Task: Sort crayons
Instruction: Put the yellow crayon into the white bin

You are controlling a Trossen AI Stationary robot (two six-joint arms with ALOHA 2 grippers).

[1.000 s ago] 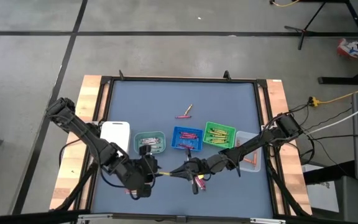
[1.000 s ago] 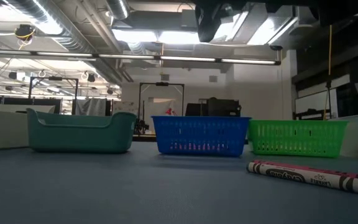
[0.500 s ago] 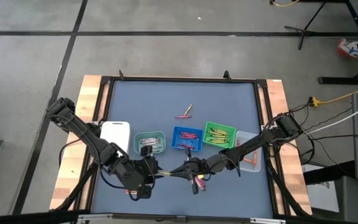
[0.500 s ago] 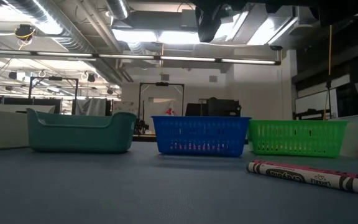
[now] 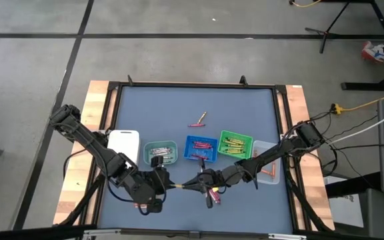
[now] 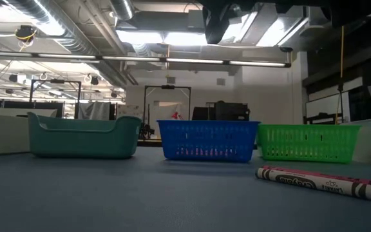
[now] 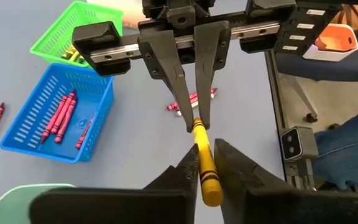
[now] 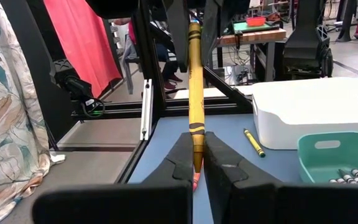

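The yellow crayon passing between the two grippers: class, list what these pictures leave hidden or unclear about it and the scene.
- High view: the yellow crayon is too small, lost between the left gripper and right gripper.
- Low view: both grippers are cut off above; only trays and other crayons on the table show.

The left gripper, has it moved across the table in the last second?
No. In the high view the left gripper sits at the same spot below the teal tray as before, meeting the right gripper over the yellow crayon.
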